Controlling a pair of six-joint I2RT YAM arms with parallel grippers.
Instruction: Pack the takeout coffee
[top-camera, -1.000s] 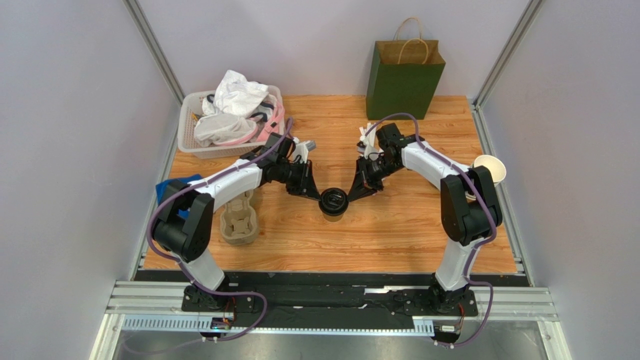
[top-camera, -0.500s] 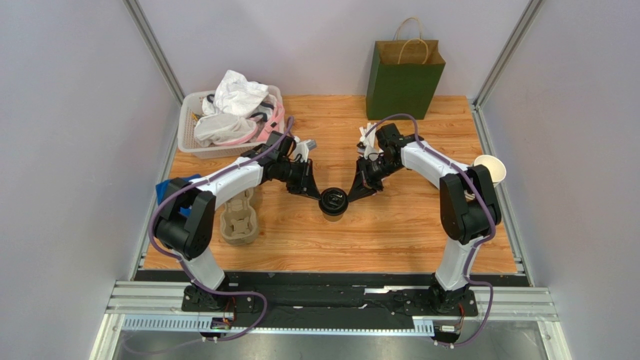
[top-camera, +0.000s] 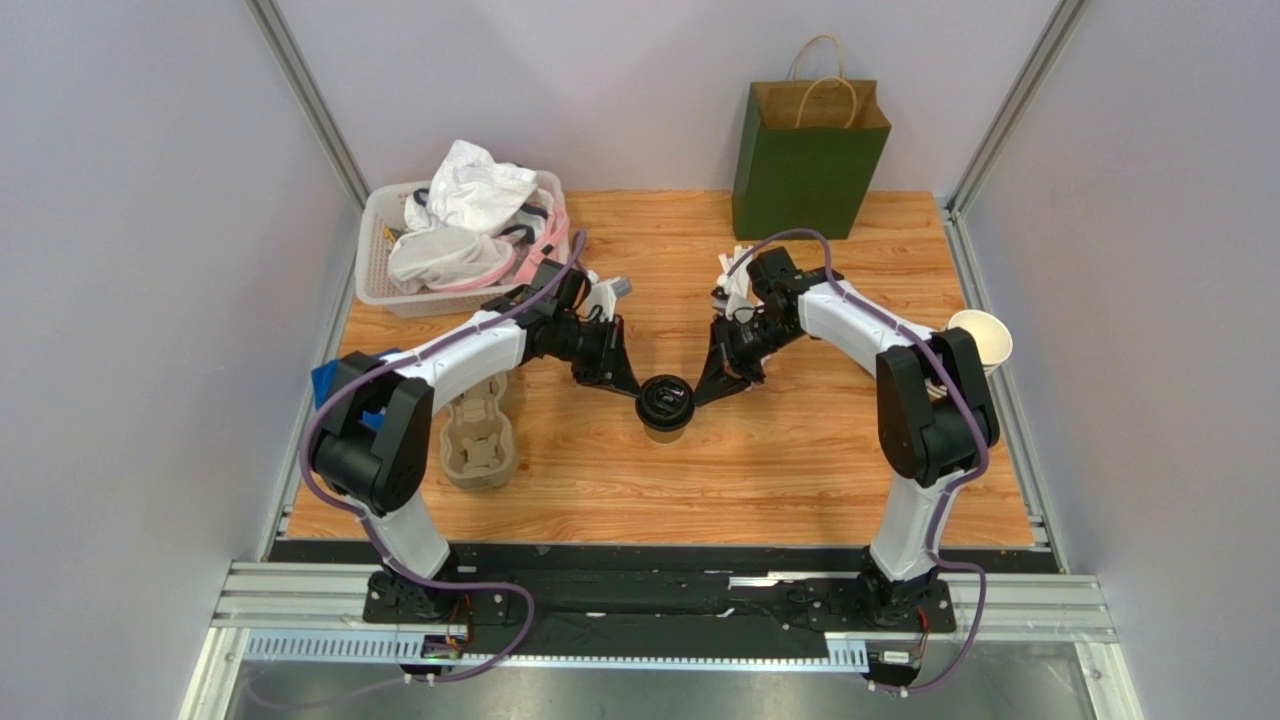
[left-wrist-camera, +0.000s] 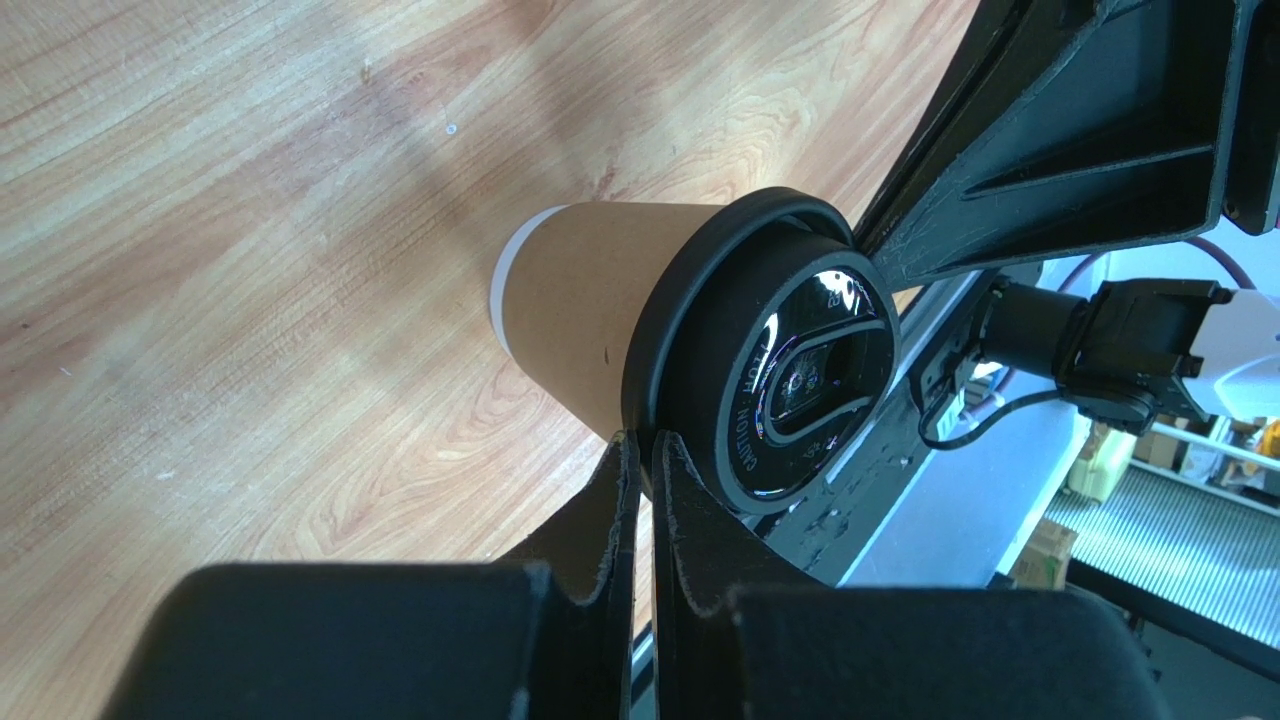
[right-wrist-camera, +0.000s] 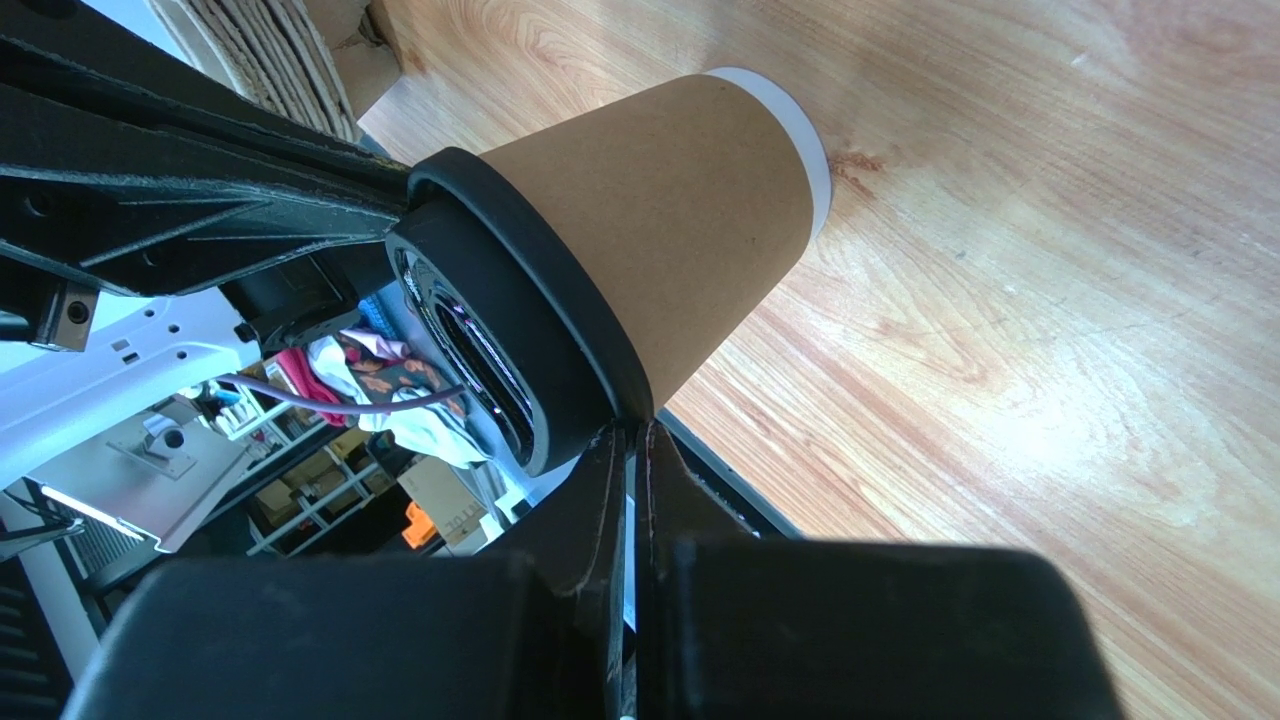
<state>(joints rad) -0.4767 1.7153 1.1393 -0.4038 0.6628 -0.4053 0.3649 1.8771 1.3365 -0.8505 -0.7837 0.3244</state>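
The takeout coffee (top-camera: 666, 405) is standing on the tabletop (top-camera: 781, 450) between the left gripper (top-camera: 628, 387) and the right gripper (top-camera: 703, 393). Both have their fingers pressed together, tips touching its lid rim. Packing looks unstarted, with the cup carrier (top-camera: 478, 443) sitting well apart from both grippers.

coffee cup (top-camera: 666, 405) mid table (top-camera: 796, 465), left gripper (top-camera: 633, 390) touching its left, right gripper (top-camera: 700, 393) its right. cup carrier (top-camera: 478, 444) front left, basket (top-camera: 394, 300) back left, bag (top-camera: 809, 162) behind, open cup (top-camera: 980, 336) far right.
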